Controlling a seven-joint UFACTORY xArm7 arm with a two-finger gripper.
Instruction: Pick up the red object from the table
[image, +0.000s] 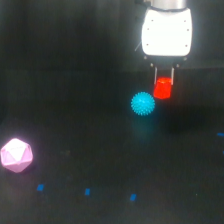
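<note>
I see my gripper (163, 75) closed on the red object (162, 89), just beside the cyan spiky ball (143, 104). Whether it's lifted clear of the counter (75, 75), I can't tell; raising remains.

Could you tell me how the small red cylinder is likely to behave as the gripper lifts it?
The red object looks stubby and solid, so it probably stays rigid between the fingers of the gripper. It seems small, so it is likely light. Its round side may roll if dropped on the table, perhaps toward the cyan spiky ball.
</note>
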